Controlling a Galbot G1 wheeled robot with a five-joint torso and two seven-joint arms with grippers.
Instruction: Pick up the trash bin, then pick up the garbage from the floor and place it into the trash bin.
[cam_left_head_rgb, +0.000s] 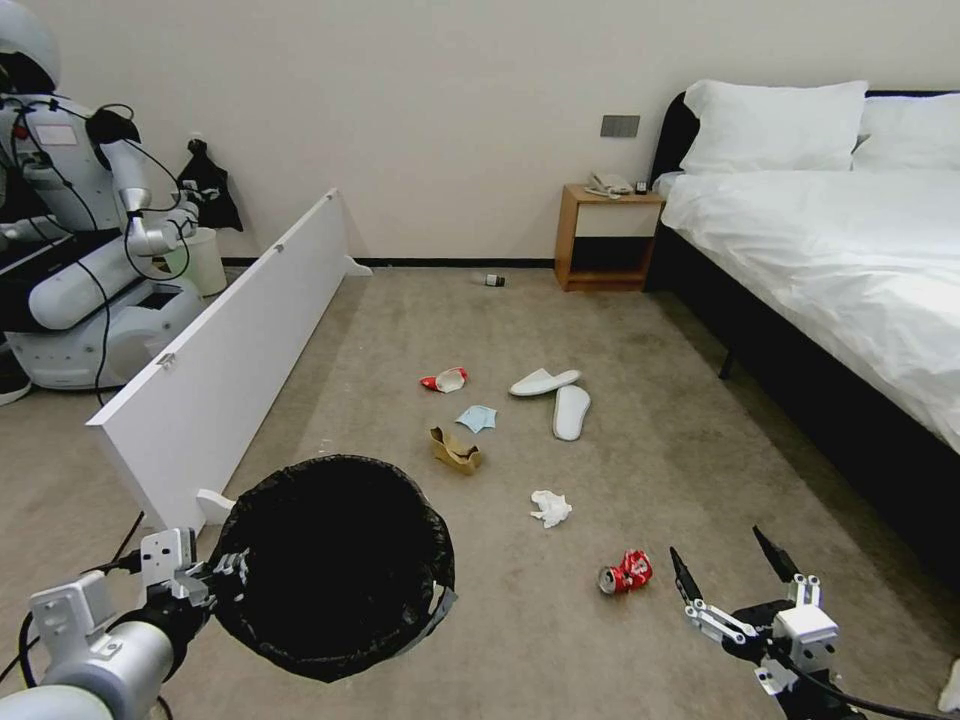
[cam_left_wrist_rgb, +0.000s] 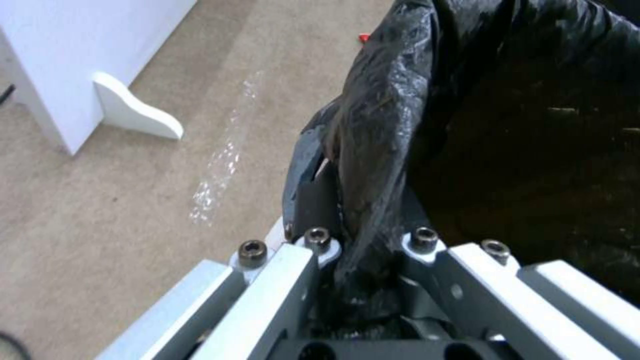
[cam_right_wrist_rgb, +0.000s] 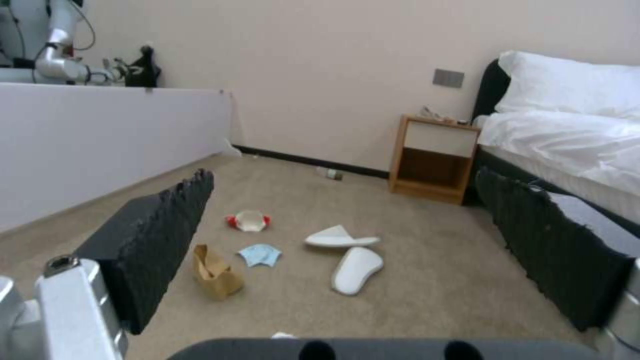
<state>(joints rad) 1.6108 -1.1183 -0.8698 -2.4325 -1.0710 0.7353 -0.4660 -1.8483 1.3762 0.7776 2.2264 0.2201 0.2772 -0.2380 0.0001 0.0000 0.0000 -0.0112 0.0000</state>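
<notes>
My left gripper (cam_left_wrist_rgb: 363, 250) clamps the trash bin (cam_left_head_rgb: 335, 565) by its rim, mouth upward for garbage, while my right gripper (cam_left_head_rgb: 735, 575) hangs spread wide above the crushed can (cam_left_head_rgb: 626, 573).

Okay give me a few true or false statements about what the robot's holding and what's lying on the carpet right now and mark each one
1. The left pincer is clamped on the trash bin rim. True.
2. The right pincer holds the crushed red can. False: it is open and empty; the can lies on the floor.
3. Two white slippers lie on the bed. False: they lie on the floor.
4. The crumpled white tissue lies between the slippers and the can. True.
5. The small bottle is inside the bin. False: it lies near the wall.
</notes>
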